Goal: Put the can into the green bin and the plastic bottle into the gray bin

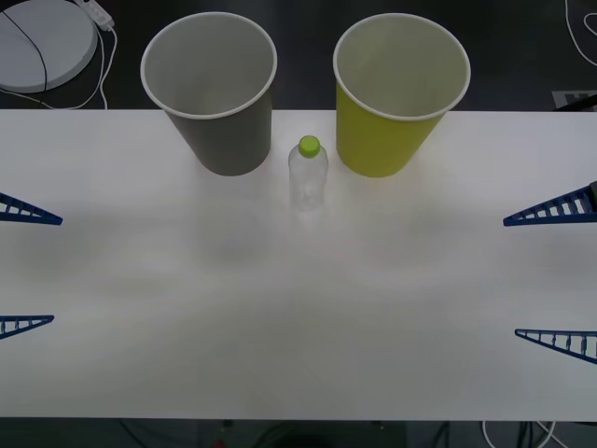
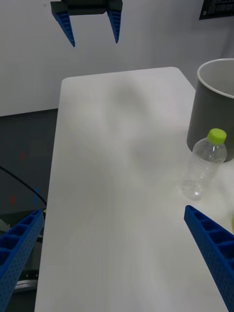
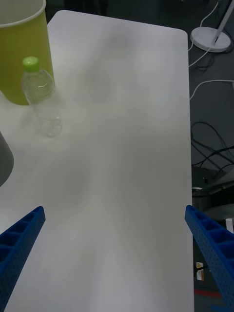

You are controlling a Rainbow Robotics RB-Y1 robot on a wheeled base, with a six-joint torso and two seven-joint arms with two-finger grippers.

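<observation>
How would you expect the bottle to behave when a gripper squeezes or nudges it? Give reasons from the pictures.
The bottle looks clear and empty, so it is probably very light and would slide or tip at a slight nudge. It stands upright, tall for its base, which makes toppling likely; once down, its round body would probably roll. Its thin walls may dent under a firm squeeze.

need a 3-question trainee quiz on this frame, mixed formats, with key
1. True or false: the plastic bottle lies on its side.
2. Which bin stands on the robot's left side of the bottle? A) the gray bin B) the green bin
3. Fill in: the left gripper and the right gripper, at the table's side edges, both have their jaws ____.

Key: 1 false, it stands upright between the bins; 2 A; 3 open.
</observation>
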